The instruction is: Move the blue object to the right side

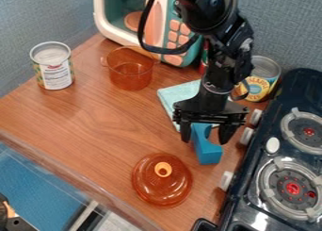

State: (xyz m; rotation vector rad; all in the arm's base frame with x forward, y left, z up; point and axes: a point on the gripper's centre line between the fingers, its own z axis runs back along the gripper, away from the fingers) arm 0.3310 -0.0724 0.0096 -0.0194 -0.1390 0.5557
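Your gripper (205,137) hangs over the right part of the counter (94,117), its fingers set wide with the blue object (209,152) between them; you can see a gap on the stove side, but the object's upper end is hidden under the gripper. Behind it you have a pale cloth (170,95), partly covered by the arm, so you can't tell whether the object touches it. Just to the right is the stove (237,197), cut off by the view's edge, and nearer the camera lies the amber lid (158,186). By the wall, the arm overlaps a yellow-labelled can (259,84) and something red (204,60) you can barely make out. Farther left stand the amber pot (130,78), the toy microwave (112,32), cut off at the top, and another can (54,70)
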